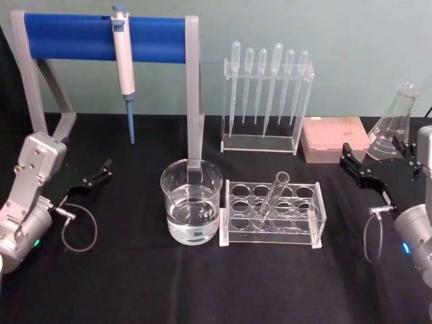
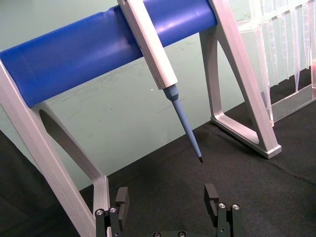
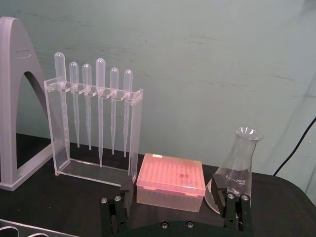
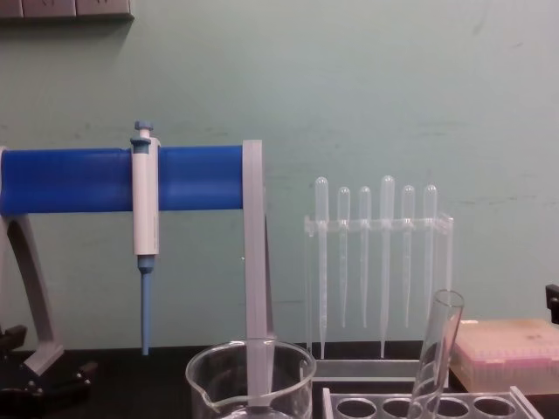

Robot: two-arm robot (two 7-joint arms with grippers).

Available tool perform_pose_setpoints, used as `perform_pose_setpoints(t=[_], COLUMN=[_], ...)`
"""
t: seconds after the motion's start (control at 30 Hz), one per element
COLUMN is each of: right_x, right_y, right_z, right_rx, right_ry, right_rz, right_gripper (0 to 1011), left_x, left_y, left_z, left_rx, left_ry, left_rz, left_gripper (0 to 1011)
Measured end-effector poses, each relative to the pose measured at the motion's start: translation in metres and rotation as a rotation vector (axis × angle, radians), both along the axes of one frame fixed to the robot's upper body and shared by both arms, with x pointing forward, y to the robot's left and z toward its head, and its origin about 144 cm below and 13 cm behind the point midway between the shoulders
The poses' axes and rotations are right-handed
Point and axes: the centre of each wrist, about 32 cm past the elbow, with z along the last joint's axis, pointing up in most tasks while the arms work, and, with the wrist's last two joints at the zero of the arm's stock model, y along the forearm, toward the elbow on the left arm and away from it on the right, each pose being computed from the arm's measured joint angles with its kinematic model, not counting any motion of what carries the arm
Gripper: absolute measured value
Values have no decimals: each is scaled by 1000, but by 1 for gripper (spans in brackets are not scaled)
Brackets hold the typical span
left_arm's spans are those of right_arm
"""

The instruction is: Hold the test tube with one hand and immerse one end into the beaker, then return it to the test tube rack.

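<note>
While the right pincer (image 1: 373, 164) is held released and empty, the test tube (image 1: 273, 196) is seen leaning in the rack (image 1: 273, 214) to its left, well apart, with the beaker (image 1: 191, 201) beyond. The upper tube should be gripped, then lifted straight. The left pincer (image 1: 96, 174) is parked, released.

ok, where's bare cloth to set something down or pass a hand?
Free: the black cloth along the near edge, in front of the beaker and tube rack. Also between the left gripper and the beaker. Crowded: the back row with pipette rack, pink box and flask.
</note>
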Motion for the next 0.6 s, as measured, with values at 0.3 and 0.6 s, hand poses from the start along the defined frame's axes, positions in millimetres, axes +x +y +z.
perform_pose_setpoints(t=[0.3,0.6], right_x=[0,0], right_y=[0,0], right_z=[0,0], right_rx=[1,1], right_ry=[0,1], right_rz=[-2,-3], right_gripper=[1002,1002], left_x=[0,0], left_y=[0,0], left_z=[0,0], left_rx=[0,0], left_ry=[0,0], left_rz=[0,0], left_gripper=[1000,1000])
